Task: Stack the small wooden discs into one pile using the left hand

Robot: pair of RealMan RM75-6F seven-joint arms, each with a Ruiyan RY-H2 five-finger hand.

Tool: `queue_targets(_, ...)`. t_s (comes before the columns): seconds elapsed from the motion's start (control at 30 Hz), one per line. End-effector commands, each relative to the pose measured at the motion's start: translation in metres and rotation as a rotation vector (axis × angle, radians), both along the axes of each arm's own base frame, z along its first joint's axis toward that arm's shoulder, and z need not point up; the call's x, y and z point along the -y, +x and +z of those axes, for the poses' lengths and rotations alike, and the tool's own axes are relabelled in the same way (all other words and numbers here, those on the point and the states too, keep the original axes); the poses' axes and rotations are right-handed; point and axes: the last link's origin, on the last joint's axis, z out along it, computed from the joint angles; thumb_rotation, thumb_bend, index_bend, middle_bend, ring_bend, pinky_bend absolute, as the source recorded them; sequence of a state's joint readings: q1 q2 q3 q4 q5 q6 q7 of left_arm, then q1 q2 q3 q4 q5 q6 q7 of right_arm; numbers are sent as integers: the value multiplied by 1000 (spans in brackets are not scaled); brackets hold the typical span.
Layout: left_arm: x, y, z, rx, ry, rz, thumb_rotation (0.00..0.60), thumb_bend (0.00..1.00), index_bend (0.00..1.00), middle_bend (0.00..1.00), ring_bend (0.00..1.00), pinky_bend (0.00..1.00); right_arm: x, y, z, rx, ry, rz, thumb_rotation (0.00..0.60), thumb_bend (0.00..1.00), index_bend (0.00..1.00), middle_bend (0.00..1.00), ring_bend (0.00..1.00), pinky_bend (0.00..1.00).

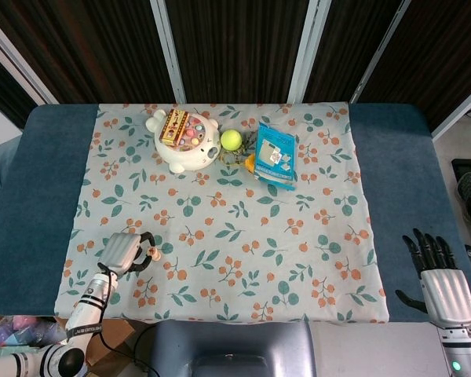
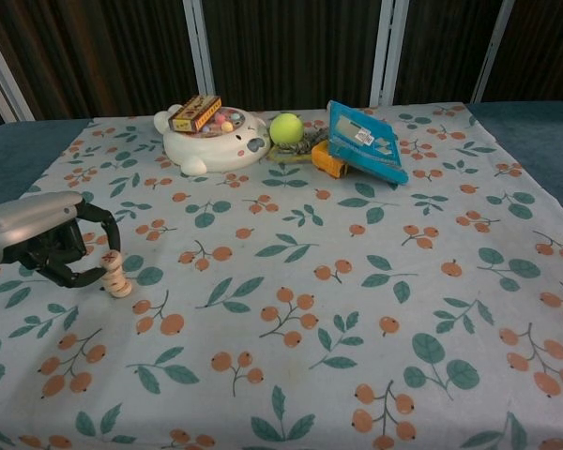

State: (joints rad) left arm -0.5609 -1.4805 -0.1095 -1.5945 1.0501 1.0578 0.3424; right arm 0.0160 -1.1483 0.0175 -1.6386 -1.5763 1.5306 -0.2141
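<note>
Discs, small round wooden ones (image 2: 118,273), stand as one upright pile on the berry-print tablecloth (image 2: 357,281), well in front of the white bear-shaped dish (image 2: 214,141). The left hand (image 2: 52,246) (far nearer than the idle, spread right hand (image 1: 443,287)) curls fingertips around the top disc from the pile's left.

Silver-backed left hand (image 2: 47,246) and right hand (image 1: 441,276), black fingers.
</note>
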Motion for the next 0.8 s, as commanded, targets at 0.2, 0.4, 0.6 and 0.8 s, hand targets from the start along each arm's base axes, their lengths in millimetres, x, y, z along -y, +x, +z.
queue_targets(0.2,-2,-2,-1,-4,0,5,600,384,471,1000,1000,1000,0,0,0,0,-2,-2,600,124,0,0,0,0)
queue_targets(0.4,-2,-5,-2,-6,-5,9,600,387,433,1000,1000,1000,0,0,0,-1,-4,-4,600,124,0,0,0,0)
queue_targets(0.6,-1,-5,-1,-1,-7,2,600,388,385,1000,1000,1000,0,0,1,2,-8,-4,600,123,0,0,0,0)
queue_targets(0.8,0,-2,4,13,0,-9,600,389,361,1000,1000,1000,-1,0,1,3,-9,0,600,124,0,0,0,0)
